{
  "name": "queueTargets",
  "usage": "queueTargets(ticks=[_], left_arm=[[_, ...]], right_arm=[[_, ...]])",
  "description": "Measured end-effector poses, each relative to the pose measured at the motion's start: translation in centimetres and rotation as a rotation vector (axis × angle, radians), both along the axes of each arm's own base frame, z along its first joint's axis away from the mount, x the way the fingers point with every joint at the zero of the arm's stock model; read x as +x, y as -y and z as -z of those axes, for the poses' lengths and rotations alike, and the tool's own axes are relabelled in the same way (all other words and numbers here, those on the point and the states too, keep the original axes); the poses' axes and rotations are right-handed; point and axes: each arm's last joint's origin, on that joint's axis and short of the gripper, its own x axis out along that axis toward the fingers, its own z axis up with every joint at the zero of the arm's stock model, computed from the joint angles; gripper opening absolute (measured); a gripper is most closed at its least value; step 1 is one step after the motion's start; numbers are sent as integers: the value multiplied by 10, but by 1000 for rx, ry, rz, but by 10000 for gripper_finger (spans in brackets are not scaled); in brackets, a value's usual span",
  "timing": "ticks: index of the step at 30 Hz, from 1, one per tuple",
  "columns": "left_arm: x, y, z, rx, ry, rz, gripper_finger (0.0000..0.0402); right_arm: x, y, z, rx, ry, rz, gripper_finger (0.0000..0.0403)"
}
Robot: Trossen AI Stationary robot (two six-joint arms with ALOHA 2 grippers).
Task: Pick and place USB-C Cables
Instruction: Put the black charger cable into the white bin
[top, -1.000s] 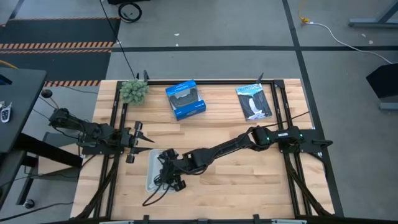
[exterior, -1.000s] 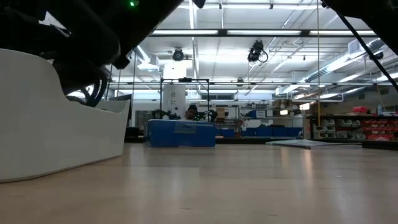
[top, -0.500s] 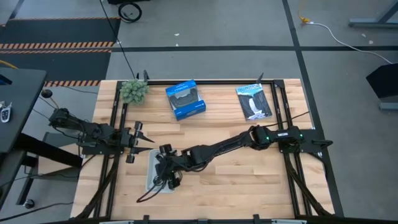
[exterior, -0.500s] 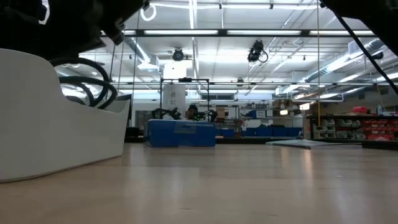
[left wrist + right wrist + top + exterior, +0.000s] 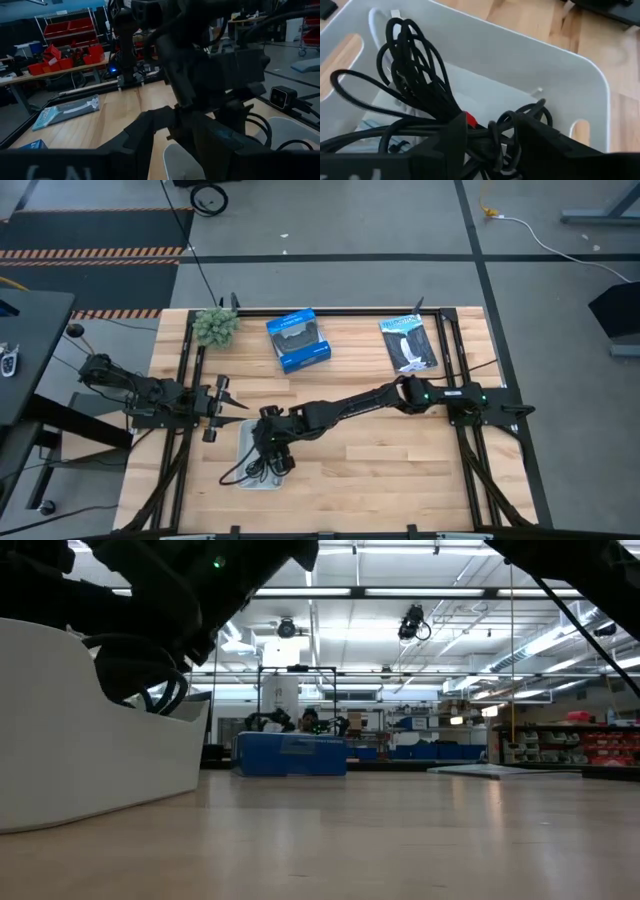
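Note:
A white tray (image 5: 245,442) sits on the near left part of the table, and my right gripper (image 5: 272,452) is right over it. In the right wrist view the gripper (image 5: 495,140) is open. A black cable with red (image 5: 415,65) lies coiled in the tray (image 5: 520,60), its bundled middle between the fingers. One strand (image 5: 235,475) trails over the tray's near left rim onto the table. A white cable (image 5: 375,20) and a light blue-grey one (image 5: 375,122) lie under it. My left gripper (image 5: 225,406) waits open beside the tray's far left corner. My right gripper comes slanting down from the table's right, one finger (image 5: 451,137) on each side of the black cable's bundled middle (image 5: 470,121). I cannot tell whether the fingers touch it. The coil rests on the tray's floor and on the other cables.
A blue box (image 5: 298,340) and a black-and-white flat packet (image 5: 408,343) lie at the far side. A small green plant (image 5: 215,326) stands at the far left corner. Black frame rails run along both sides. Bare wood lies between the tray and the right arm's base.
My right gripper has moved a little toward the far edge, farther over the tray. The black cable has stayed in the tray. Its loose strand has been drawn along the table toward the tray's near left corner.

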Motion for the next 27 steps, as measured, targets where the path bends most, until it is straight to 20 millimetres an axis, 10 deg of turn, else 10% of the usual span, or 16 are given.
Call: queueTargets(ticks=[14, 27], left_arm=[[0, 0, 0, -1, 3, -1, 142], [0, 0, 0, -1, 2, -1, 142]], right_arm=[[-4, 1, 13, -39, -39, 1, 15], [-4, 2, 3, -15, -37, 63, 85]])
